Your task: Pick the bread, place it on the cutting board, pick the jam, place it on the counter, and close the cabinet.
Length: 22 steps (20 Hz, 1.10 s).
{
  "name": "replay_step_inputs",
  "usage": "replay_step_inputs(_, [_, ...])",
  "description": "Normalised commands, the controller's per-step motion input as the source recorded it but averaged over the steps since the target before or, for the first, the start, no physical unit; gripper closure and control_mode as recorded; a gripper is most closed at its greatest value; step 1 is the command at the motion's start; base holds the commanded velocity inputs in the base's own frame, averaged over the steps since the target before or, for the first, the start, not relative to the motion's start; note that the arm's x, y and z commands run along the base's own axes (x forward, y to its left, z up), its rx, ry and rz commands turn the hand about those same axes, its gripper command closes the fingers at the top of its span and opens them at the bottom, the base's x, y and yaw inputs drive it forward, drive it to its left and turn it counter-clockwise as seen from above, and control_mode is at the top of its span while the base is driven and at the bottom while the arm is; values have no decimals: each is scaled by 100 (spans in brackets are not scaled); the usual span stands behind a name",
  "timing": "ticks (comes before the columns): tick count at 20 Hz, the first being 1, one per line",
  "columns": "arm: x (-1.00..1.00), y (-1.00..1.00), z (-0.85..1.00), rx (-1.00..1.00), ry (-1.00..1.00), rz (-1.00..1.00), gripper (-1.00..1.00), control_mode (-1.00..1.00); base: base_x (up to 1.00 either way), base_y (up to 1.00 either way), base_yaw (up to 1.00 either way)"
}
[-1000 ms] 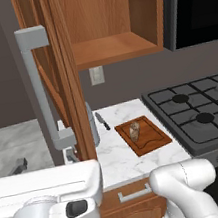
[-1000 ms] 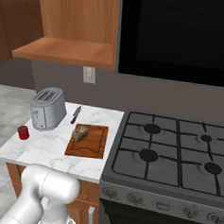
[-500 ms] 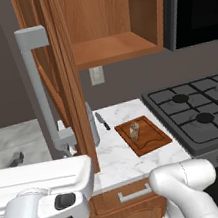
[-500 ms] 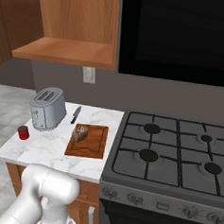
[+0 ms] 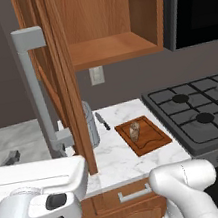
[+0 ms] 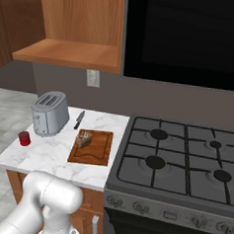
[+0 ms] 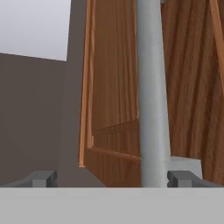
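Two dark fingertips of the gripper stand wide apart at the bottom of the hand view, a door handle between the pads. Cabinet door sits directly ahead of them: its long grey bar handle runs upright between the two tips, nearer the right-hand one, and whether it touches cannot be told.

Door panel is brown wood, grain running lengthwise, raised panel edge visible. In the left base view the door stands swung out, edge-on, with the handle's grey bar on its left face; the shelf inside is bare wood.

Bread, tan and crusty, lies on the cutting board, a reddish-brown grooved rectangle on the counter. Jam, a red jar, stands on the marble near the left edge, just beside the grey toaster. Black knife lies between toaster and board.
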Motion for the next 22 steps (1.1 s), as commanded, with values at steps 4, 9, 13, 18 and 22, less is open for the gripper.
replay_step_inputs(4, [13,2,0,0,0,-2,-100,-100,0,0,0])
replay_step_inputs(9, [12,0,0,0,0,-2,-100,-100,0,0,0])
replay_step_inputs(13, [11,0,0,0,0,-2,-100,-100,0,0,0])
replay_step_inputs(18, [17,0,0,0,0,-4,-100,-100,0,0,0])
replay_step_inputs(22, [15,0,4,0,-1,-4,-100,-100,0,0,0])
